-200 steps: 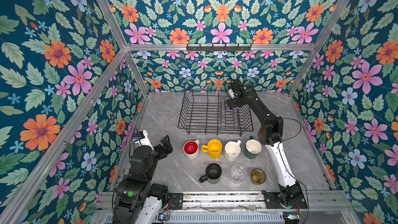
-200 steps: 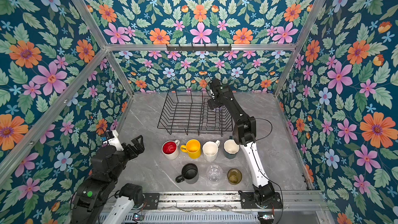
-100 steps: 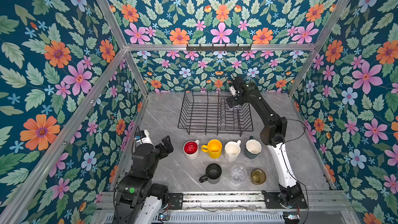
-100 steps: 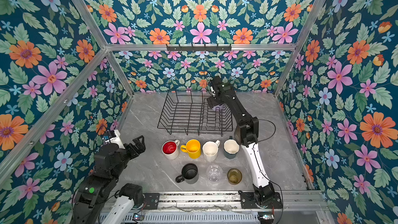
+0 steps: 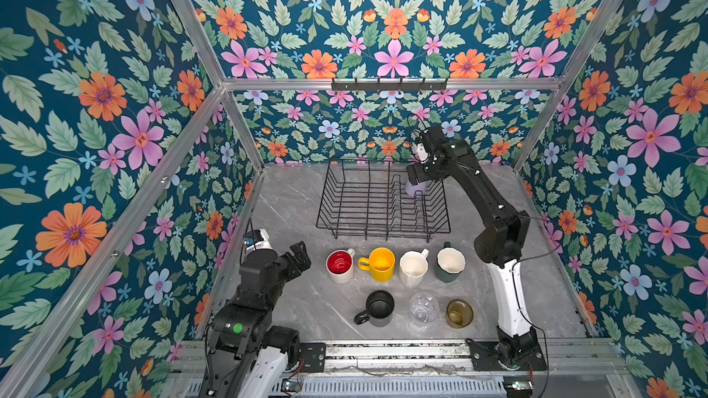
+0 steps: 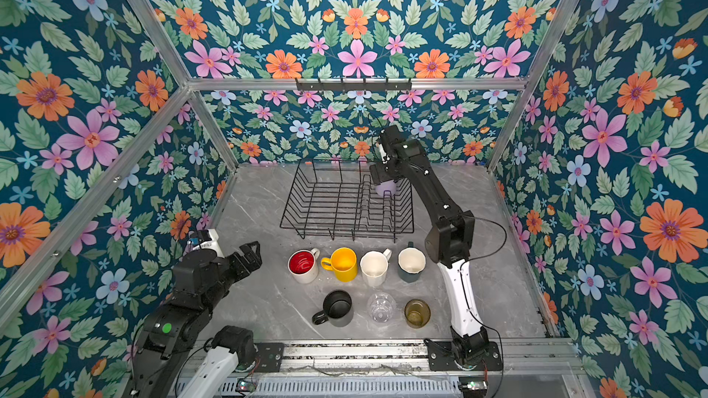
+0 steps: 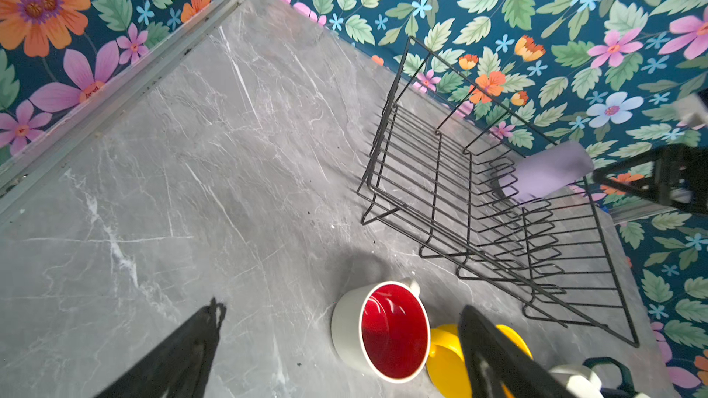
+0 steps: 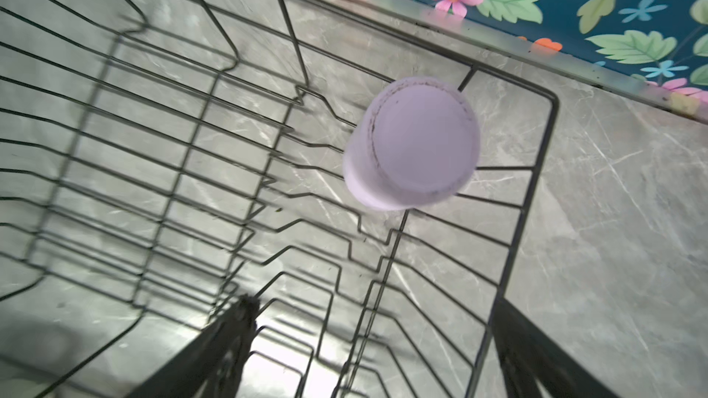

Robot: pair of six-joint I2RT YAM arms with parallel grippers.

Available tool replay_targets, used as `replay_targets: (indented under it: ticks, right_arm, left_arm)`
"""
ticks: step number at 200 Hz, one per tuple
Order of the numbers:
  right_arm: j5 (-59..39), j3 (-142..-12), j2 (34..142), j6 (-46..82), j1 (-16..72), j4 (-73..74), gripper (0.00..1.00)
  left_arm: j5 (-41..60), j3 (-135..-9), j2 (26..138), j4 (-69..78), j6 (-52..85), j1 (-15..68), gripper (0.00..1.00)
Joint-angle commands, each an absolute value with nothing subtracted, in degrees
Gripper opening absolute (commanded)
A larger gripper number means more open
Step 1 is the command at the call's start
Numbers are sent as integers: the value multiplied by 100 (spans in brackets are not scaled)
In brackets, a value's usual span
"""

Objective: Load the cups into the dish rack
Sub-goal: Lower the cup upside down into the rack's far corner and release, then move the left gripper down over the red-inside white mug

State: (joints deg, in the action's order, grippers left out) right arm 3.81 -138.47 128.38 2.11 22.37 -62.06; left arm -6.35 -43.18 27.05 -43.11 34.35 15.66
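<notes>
Top views, left to right. Left gripper (image 5: 300, 256): fingers spread, empty. White ceramic mug with red inside (image 5: 340, 265): upright, just ahead of those fingertips, untouched. We judge it rigid, glazed, slippery, breakable; pinch the wall across the rim, away from the handle. Black wire dish rack (image 5: 344, 204): stiff. Lilac tumbler (image 8: 413, 143): mouth-down in the rack, just beyond the fingertips of the right gripper (image 8: 371, 304), which stand wide and clear of it. We judge it light.
</notes>
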Motion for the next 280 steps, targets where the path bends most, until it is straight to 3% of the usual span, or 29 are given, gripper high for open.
replay_targets:
  ticks: [1,96,179,280]
  right_arm:
    - [116,-12999,12089,539,2291,-5593,96]
    - [-351,-10483,10121,1014,2365,-4715,96]
    - [-543,-10419,10094,1059,2439,-4614,95]
    - [-598,-9941,9703,1043,2473,-4377,96]
  left_arm:
    - [-202,-4367,2918,-4463,3559,1563,97]
    - [1226,-3773,3469,-4501,3845,1560,81]
    - [1629,-3463,3863,-4192,3885,1571,70]
    - [1406,-3516,4579,-3887,3909,1760,63]
